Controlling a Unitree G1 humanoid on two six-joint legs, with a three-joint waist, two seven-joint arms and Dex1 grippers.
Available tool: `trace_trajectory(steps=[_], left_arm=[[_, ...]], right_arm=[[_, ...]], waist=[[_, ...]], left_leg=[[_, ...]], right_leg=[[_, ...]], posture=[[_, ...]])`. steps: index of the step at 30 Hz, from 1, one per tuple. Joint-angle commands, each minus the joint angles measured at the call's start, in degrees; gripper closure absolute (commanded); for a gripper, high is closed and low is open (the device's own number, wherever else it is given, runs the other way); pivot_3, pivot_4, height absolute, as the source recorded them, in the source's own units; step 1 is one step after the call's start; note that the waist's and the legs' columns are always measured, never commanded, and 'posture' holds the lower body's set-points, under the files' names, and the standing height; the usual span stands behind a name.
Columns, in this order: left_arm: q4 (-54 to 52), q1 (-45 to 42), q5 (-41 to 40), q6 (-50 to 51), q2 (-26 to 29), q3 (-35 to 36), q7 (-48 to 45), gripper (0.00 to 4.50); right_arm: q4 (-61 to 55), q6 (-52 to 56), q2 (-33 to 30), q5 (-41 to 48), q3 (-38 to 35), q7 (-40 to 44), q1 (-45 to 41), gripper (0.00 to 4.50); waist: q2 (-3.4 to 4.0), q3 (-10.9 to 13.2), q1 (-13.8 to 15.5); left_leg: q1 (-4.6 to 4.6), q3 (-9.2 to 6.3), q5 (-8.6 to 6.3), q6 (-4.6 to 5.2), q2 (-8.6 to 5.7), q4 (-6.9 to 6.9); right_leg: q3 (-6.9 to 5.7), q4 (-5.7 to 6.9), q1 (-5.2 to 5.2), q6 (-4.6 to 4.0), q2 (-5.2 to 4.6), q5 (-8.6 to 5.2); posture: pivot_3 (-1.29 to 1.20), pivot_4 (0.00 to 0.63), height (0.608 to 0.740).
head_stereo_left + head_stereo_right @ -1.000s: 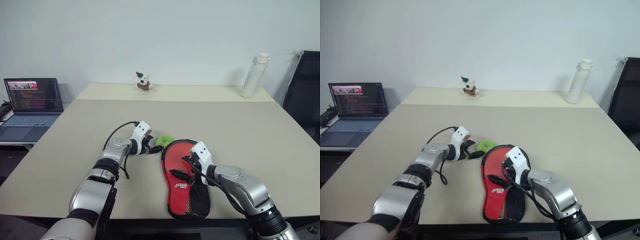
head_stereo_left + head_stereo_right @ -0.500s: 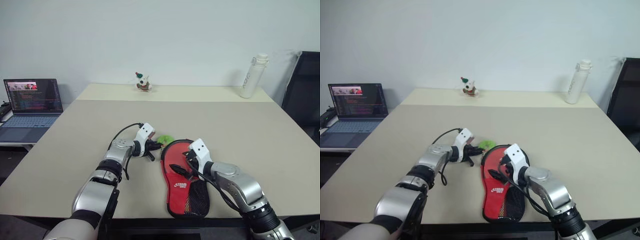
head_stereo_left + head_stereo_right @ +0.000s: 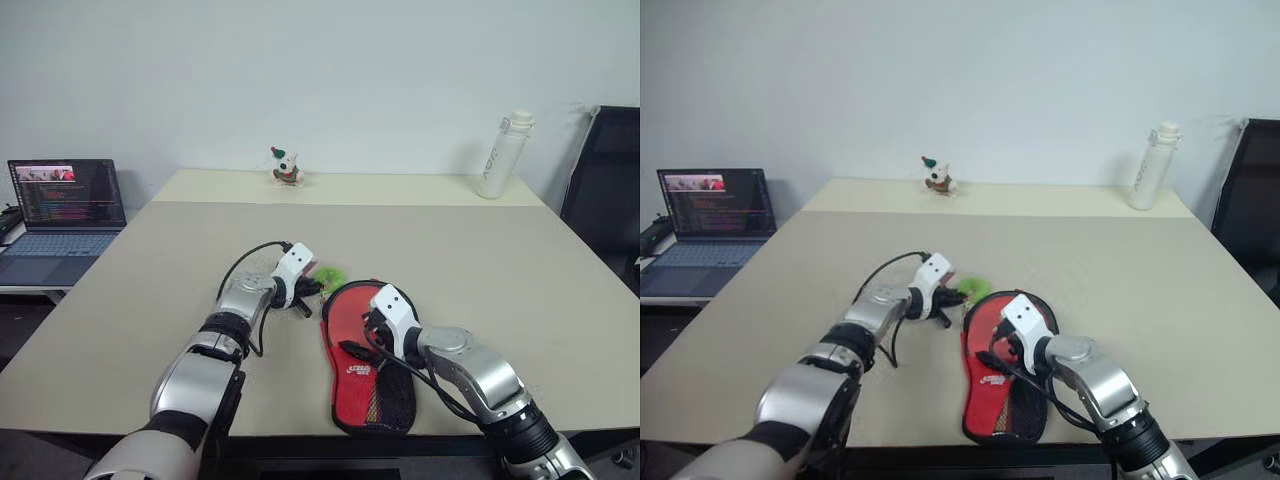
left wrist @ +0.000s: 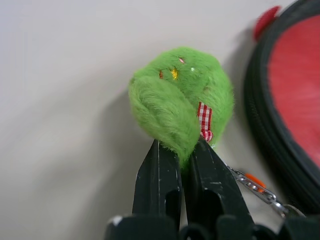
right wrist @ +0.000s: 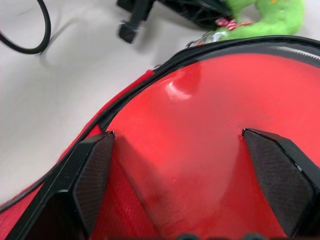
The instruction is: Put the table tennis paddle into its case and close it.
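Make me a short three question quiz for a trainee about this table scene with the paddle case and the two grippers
1. True or false: the left gripper is shut on the green plush charm.
2. What spans the gap of the open right gripper: A laptop, B red case, C bottle?
3. What stands at the table's far right corner?

Key: 1 true. 2 B. 3 The white bottle.

L gripper (image 4: 181,165) now pinched on green plush charm (image 4: 181,97), open 1 s ago.
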Motion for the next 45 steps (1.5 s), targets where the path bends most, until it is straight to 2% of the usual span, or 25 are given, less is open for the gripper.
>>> trace_trajectory(steps=[1,11,19,28,37,40,45], left_arm=[[2.11,-3.4,2.59,-2.45,-1.61,-0.6,5.05,4.46],[5.2,-10.43,7.84,-8.25,-10.24,-2.33,10.58,4.46],[6.39,-14.06,15.23,-16.48,-16.1,-7.71,16.4,4.46],[6.53,-15.79,16.16,-20.58,-21.16,-7.78,15.57,4.46],[5.96,-13.95,13.71,-23.85,-22.99,-5.97,8.24,4.46],[5.93,-13.28,12.0,-23.37,-22.68,-4.79,4.53,3.64],[5.64,-12.01,12.29,-23.98,-20.13,-4.73,4.39,1.8]], right_arm=[[0.33,2.66,-0.99,-0.33,1.27,1.24,1.38,0.0],[-1.95,4.51,-1.53,-1.03,2.71,1.36,3.7,0.0],[-7.23,8.21,-2.28,-1.09,3.9,1.18,7.5,0.0],[-9.0,9.61,-2.67,-1.25,3.85,1.06,8.59,0.0],[-7.69,8.55,-1.82,-1.9,3.48,0.16,8.07,0.0],[-7.2,8.41,-1.32,-1.97,3.48,-0.1,7.69,0.0],[-6.31,8.33,-0.33,-1.79,3.07,-0.5,6.59,0.0]], waist=[[0.0,0.0,0.03],[-0.02,0.01,0.15],[-0.02,0.01,0.37],[-0.02,0.01,0.38],[-0.02,0.01,0.37],[-0.02,0.0,0.21],[0.0,-0.01,-0.22]], left_leg=[[0.01,0.0,0.01,0.02,0.0,0.01],[-0.1,-0.02,0.09,-0.1,-0.07,0.01],[-0.13,0.01,0.08,-0.11,-0.11,-0.05],[-0.14,-0.01,0.08,-0.11,-0.13,-0.06],[-0.14,-0.01,0.08,-0.11,-0.15,-0.07],[-0.14,-0.01,0.08,-0.1,-0.13,-0.06],[-0.12,-0.01,0.08,-0.1,-0.11,-0.05]], right_leg=[[0.0,0.03,0.0,0.0,0.0,0.0],[-0.02,-0.04,-0.05,0.01,-0.01,0.0],[0.0,-0.21,-0.04,0.02,-0.01,-0.01],[-0.02,-0.22,-0.05,0.03,0.0,-0.01],[-0.03,-0.22,-0.04,0.03,0.02,-0.02],[-0.02,-0.22,-0.04,0.03,0.02,-0.02],[0.01,-0.19,-0.04,0.03,0.02,-0.01]], posture=[[0.0,0.15,0.74],[0.0,0.15,0.74],[0.0,0.15,0.74],[0.0,0.15,0.74],[0.0,0.15,0.74],[0.0,0.15,0.74],[0.0,0.15,0.74]])
